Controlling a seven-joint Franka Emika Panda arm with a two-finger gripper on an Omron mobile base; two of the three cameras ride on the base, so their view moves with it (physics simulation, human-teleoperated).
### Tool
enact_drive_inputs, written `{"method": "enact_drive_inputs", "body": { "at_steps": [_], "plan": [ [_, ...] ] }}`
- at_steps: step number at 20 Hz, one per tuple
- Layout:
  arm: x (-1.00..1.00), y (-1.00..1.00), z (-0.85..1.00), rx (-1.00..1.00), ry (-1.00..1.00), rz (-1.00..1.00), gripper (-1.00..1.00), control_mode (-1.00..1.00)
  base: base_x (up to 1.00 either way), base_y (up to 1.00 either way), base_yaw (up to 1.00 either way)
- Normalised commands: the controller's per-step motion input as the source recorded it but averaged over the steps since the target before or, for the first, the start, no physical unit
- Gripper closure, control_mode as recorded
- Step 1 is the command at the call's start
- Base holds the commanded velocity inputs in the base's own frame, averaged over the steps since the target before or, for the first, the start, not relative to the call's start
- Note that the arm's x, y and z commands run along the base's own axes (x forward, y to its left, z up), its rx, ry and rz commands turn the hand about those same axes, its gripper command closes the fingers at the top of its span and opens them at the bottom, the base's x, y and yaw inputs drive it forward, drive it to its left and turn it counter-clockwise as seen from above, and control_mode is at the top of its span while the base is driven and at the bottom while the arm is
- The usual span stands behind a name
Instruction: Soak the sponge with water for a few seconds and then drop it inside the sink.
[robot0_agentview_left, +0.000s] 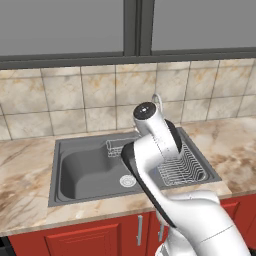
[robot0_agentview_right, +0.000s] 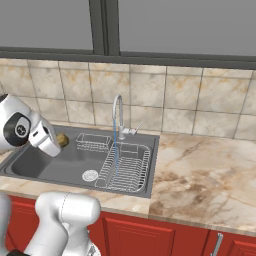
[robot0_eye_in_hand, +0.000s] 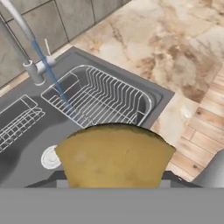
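The sink (robot0_agentview_right: 50, 165) is a dark grey basin set in the counter (robot0_agentview_right: 200, 165); a wire dish rack (robot0_agentview_right: 125, 170) occupies its right part and a small wire basket (robot0_agentview_right: 92, 142) sits at the back. The faucet (robot0_agentview_right: 118, 112) is running: water (robot0_agentview_right: 116, 145) falls as a thin blue stream onto the rack.

The gripper (robot0_agentview_right: 59, 141) is clenched on the sponge (robot0_eye_in_hand: 114, 155) and holds it above the middle of the sink, well apart from the stream.

Status: sponge picked up and tap on. Remaining, as judged: bring the sponge under the stream, hold briefly, then release it into the basin.
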Motion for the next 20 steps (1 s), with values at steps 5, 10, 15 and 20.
{"method": "enact_drive_inputs", "body": {
  "at_steps": [5, 10, 15, 20],
  "plan": [
    [0.25, -0.25, -0.07, 0.00, 0.00, -0.06, 1.00, -1.00, 0.00, 0.00, 0.00],
    [0.31, -0.23, -0.01, 0.00, 0.00, -0.10, 1.00, -1.00, 0.00, 0.00, 0.00],
    [0.34, -0.23, 0.00, 0.00, 0.00, -0.12, 1.00, -1.00, 0.00, 0.00, 0.00],
    [0.27, -0.14, 0.00, 0.00, 0.00, -0.12, 1.00, -1.00, 0.00, 0.00, 0.00]
  ]
}}
